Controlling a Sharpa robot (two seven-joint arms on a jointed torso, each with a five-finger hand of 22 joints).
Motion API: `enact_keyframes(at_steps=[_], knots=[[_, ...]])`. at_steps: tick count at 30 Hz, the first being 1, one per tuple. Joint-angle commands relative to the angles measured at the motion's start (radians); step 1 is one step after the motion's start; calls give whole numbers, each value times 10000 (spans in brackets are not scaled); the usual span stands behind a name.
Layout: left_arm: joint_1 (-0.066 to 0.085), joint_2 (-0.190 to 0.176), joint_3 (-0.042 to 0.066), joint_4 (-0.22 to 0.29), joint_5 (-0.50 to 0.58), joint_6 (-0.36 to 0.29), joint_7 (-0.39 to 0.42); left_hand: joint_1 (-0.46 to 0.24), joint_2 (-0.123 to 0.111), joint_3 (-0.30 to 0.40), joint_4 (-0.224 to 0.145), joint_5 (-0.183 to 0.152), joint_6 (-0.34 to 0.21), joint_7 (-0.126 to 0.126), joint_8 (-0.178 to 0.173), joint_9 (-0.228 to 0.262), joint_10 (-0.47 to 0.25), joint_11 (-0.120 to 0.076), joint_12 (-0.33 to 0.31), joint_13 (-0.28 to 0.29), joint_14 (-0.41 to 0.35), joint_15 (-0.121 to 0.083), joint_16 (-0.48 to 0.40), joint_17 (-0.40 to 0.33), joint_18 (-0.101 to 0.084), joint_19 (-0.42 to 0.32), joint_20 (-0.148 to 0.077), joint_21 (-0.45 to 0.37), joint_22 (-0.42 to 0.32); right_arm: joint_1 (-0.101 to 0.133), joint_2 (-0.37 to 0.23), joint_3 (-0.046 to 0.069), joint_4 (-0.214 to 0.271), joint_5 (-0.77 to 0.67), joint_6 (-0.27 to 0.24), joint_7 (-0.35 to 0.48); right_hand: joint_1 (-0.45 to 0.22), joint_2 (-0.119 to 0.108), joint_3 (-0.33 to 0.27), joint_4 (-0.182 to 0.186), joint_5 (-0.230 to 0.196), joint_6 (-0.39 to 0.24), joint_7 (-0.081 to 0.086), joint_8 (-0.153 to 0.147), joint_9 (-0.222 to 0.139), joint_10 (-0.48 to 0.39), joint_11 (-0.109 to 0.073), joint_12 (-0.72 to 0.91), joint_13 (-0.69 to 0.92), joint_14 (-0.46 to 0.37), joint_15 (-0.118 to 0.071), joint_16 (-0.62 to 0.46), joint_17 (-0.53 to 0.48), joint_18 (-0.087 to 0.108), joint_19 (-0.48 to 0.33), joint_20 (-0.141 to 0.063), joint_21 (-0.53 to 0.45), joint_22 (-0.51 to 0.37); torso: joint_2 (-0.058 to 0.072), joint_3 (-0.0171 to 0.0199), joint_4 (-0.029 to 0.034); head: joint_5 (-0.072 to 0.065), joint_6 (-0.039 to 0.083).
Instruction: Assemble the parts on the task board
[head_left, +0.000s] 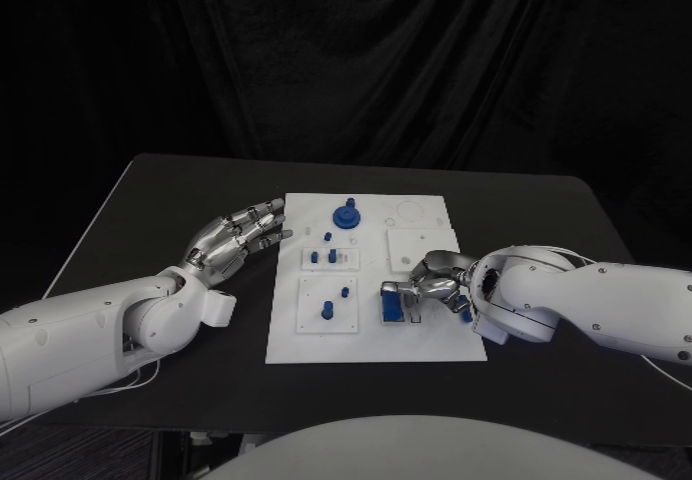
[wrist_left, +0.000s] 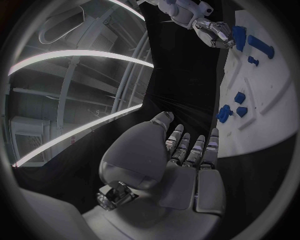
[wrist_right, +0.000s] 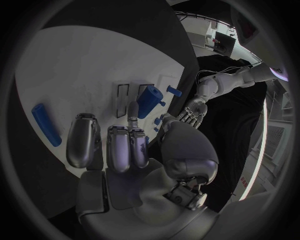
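Note:
The white task board (head_left: 433, 335) lies mid-table. My right hand (head_left: 433, 284) hangs over its right half, with fingertips near the top of an upright blue block (head_left: 392, 304) that it does not hold; the block (wrist_right: 149, 101) stands just past the fingertips, beside two slots. A blue cylinder (head_left: 464, 306) lies flat on the board by that hand, also seen in the right wrist view (wrist_right: 47, 124). A blue round knob (head_left: 346, 214) stands at the board's far end. Small blue pegs (head_left: 326, 309) stand in the left plates. My left hand (head_left: 238, 238) rests at the board's left edge, fingers straight, holding nothing.
The black table (head_left: 173, 200) has bare room on both sides of the board. Raised white plates (head_left: 421, 245) and a round recess (head_left: 415, 212) occupy the board's far right part. Black curtain behind the table.

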Motion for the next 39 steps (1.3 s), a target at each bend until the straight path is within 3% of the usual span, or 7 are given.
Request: enact_keyframes(at_steps=[1, 5, 9, 11, 15, 28, 39], knots=[[-24, 10, 9, 12, 46, 149, 57, -89, 20, 48, -14, 64, -42, -1, 31, -6, 3, 83, 37, 7, -18, 47, 40, 10, -77, 56, -7, 41, -6, -26, -3, 2, -2, -84, 58, -154, -175, 41, -207, 8, 5, -30, 61, -36, 17, 1043, 92, 54, 2630, 830, 66, -75, 1483, 146, 13, 59, -127, 1686, 6, -4, 12, 11, -1], [-38, 13, 9, 5, 46, 164, 50, -89, 20, 48, -14, 64, -42, -1, 31, -6, 3, 83, 37, 7, -18, 47, 40, 10, -77, 56, -7, 41, -6, -35, -49, 2, 23, -122, -125, -49, -234, 73, -316, 7, -41, -18, 59, -26, 26, 1043, 93, 54, 2630, 822, 67, -93, 1456, 156, -4, 62, -178, 1671, 6, -11, 31, 7, -1], [-57, 12, 9, -6, 46, 172, 48, -99, 21, 64, -9, 64, -61, 1, 27, -10, -6, 82, 23, 5, -26, 48, 36, 9, -80, 49, -8, 37, -19, -39, -137, 1, 80, -222, -452, 205, 77, 149, -457, -36, 306, 70, 25, 56, 80, 1043, 65, 54, 2630, 831, 46, -75, 1485, 154, 6, 48, -172, 1676, 7, -10, 28, 8, -1], [-68, 5, 10, -3, 46, 173, 49, -99, 21, 64, -9, 64, -61, 1, 27, -10, -6, 82, 23, 5, -26, 48, 36, 9, -80, 49, -8, 37, -19, -41, -213, 0, 135, -274, -593, 386, 594, 204, -489, -131, 929, 97, -9, 130, 139, 1043, 37, 54, 2630, 842, 19, -54, 1515, 146, 26, 24, -140, 1688, 6, -12, 28, 13, -1], [-85, -19, 10, 6, 46, 165, 54, -99, 21, 64, -9, 64, -61, 1, 27, -10, -6, 82, 23, 5, -26, 48, 36, 9, -80, 49, -8, 37, -19, -52, -382, -1, 305, -423, -644, 648, 1288, 181, -476, -295, 1620, 118, -52, 259, 235, 1043, -4, 54, 2630, 852, -13, -31, 1550, 133, 50, -6, -93, 1707, 6, -12, 25, 43, -1], [-111, -60, 10, 27, 46, 153, 56, -106, 23, 79, -6, 68, -58, 0, 27, -10, -8, 83, 32, 5, -29, 48, 38, 9, -82, 52, -8, 37, -18, -159, -811, -4, 858, -1146, -365, 711, 2241, 53, -849, -446, 1517, 162, -258, 1261, 1071, 1043, -182, 54, 2630, 860, -157, -13, 1577, 91, 134, -135, 91, 1768, 5, -5, 13, 40, -1], [-117, -50, 10, 37, 46, 166, 43, -106, 23, 79, -6, 68, -58, 0, 27, -10, -8, 83, 32, 5, -29, 48, 38, 9, -82, 52, -8, 37, -18, -242, -685, -4, 732, -1213, -77, 650, 2828, 71, -905, -725, 1704, -2, -324, 1638, 1469, 1043, -241, 54, 2630, 860, -209, -16, 1573, 97, 125, -187, 57, 1759, 1, -17, 9, 63, -1]])
